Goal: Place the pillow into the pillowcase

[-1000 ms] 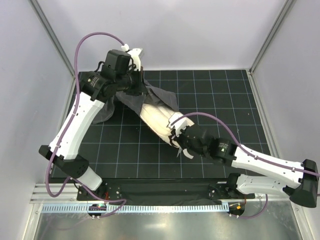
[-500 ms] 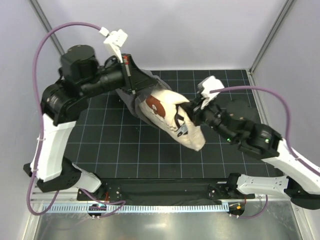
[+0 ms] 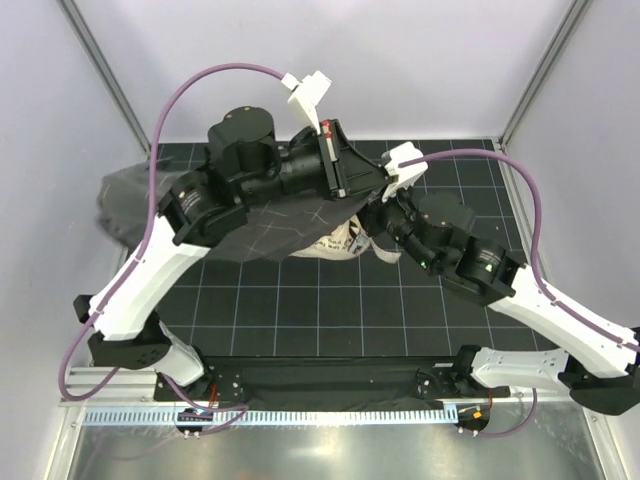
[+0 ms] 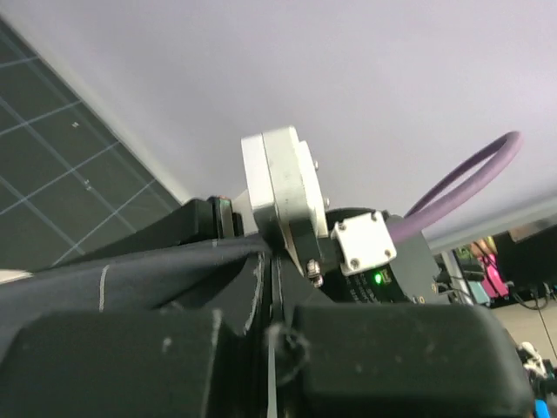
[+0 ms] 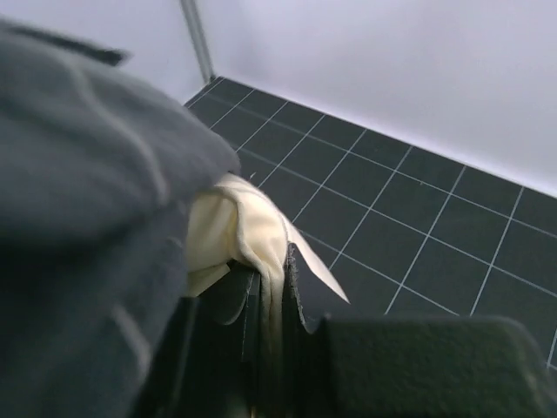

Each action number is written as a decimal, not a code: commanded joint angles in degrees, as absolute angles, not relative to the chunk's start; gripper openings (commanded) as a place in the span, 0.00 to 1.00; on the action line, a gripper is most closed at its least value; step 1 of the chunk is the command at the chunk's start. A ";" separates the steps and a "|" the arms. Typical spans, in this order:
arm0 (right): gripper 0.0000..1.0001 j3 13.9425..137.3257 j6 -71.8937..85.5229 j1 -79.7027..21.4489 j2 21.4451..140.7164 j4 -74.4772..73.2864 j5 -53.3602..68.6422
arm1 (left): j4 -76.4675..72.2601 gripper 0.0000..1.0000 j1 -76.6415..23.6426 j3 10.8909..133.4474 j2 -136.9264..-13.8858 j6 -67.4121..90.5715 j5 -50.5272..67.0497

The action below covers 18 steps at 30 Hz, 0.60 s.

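— Anything around the work?

— Black gridded mat [image 3: 300, 300] underneath, pale walls [image 3: 400, 60] on three sides, metal posts [image 3: 543, 65] at the far corners. A purple cable [image 4: 466, 174] looping over each arm.

— In the way of seeing?

— Plenty. From above, mostly hidden under the left arm [image 3: 170, 250] and the lifted pillowcase [image 3: 250, 225]. Only a cream sliver of the pillow [image 3: 335, 245] showing below the dark hem, over the middle of the mat. From the left wrist, blocked close ahead by a white housing [image 4: 283, 196] on the other arm.

— And the left gripper [image 4: 270, 261]?

— Closed flat on the grey checked cloth of the pillowcase, held up off the mat and draped away toward the mat's left edge.

— The right gripper [image 5: 271, 283]?

— Closed as well, pinching a cream fold of the pillow. Bunched up just beyond the grip, with grey pillowcase crowding right against it on the left of the right wrist view.

— Inside the case, then?

— Cannot tell how far. Partly covered, with a corner poking out at the hem, close beside both wrists.
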<state>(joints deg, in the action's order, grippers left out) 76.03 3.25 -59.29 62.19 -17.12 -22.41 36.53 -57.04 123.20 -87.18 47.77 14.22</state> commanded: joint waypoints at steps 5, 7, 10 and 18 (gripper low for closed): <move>0.04 69.44 8.43 -56.26 57.41 -4.39 -13.81 | 28.31 0.00 -55.67 126.84 -85.35 50.16 15.72; 0.04 67.08 10.01 -55.55 54.94 -4.22 -12.23 | 25.77 0.00 -51.87 124.46 -83.16 52.37 18.70; 0.04 64.17 12.21 -55.02 51.07 -3.96 -9.50 | 26.27 0.00 -47.12 123.49 -82.53 52.91 20.21; 0.04 60.82 18.54 -55.02 47.46 -8.25 -0.71 | 28.30 0.00 -42.80 121.30 -85.24 52.03 25.56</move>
